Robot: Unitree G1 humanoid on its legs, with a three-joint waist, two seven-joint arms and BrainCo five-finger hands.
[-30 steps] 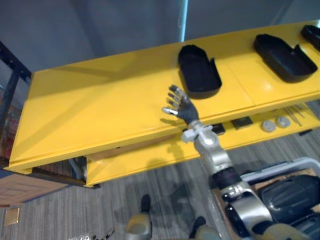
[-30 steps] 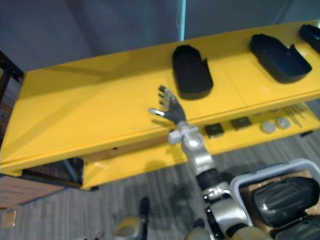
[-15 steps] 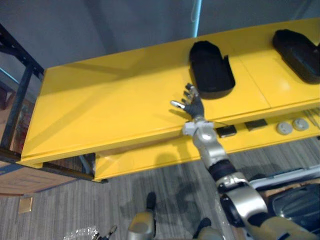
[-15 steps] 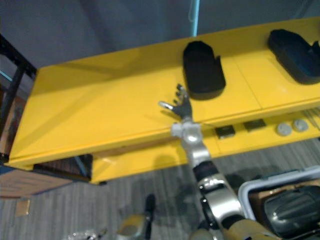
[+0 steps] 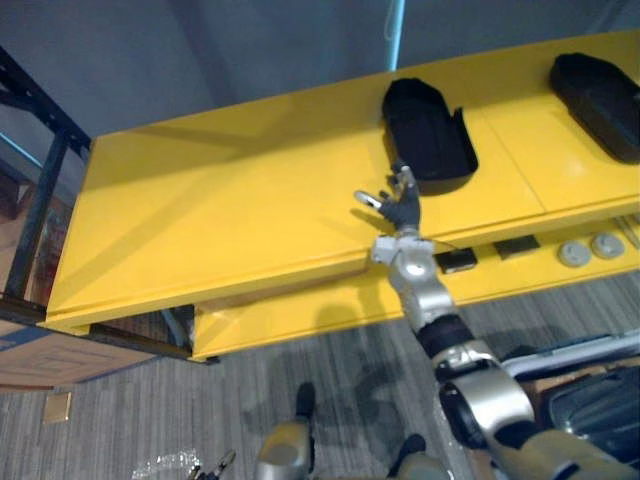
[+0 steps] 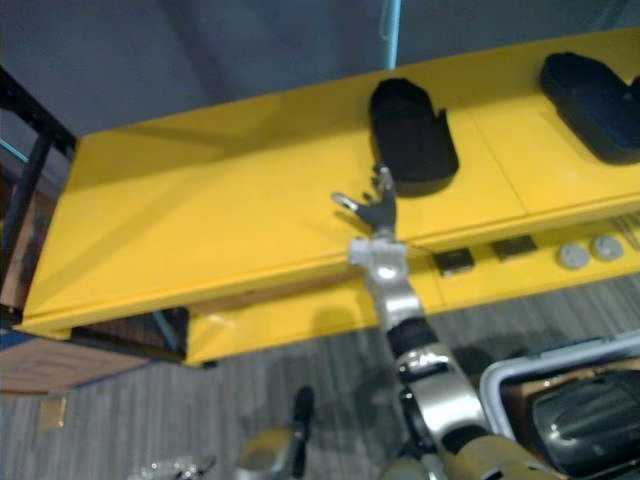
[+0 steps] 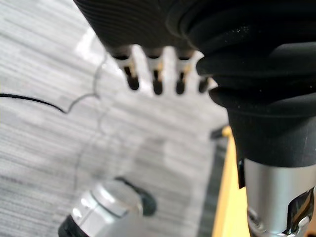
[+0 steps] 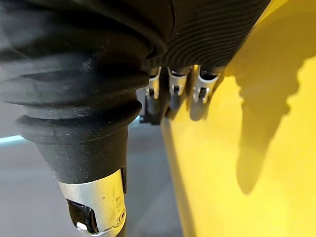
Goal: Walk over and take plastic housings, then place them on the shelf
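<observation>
A black plastic housing (image 5: 428,135) lies on the top of the yellow shelf (image 5: 230,215). A second black housing (image 5: 600,90) lies farther right on the same top. My right hand (image 5: 401,207) is open with its fingers spread, just above the shelf top and a little in front of the nearer housing, not touching it. In the right wrist view its fingers (image 8: 174,85) reach over the yellow surface (image 8: 247,148), holding nothing. My left hand (image 7: 156,82) hangs over the grey floor with relaxed fingers, holding nothing.
The lower shelf level carries small black blocks (image 5: 456,261) and two round silver discs (image 5: 575,254). A white-rimmed bin with dark housings (image 6: 582,420) stands on the floor at the lower right. A black rack frame (image 5: 40,190) and a cardboard box (image 5: 50,355) stand left.
The whole picture has shifted, so the camera moved. My right hand has crept a little farther over the shelf top toward the nearer housing, still open.
</observation>
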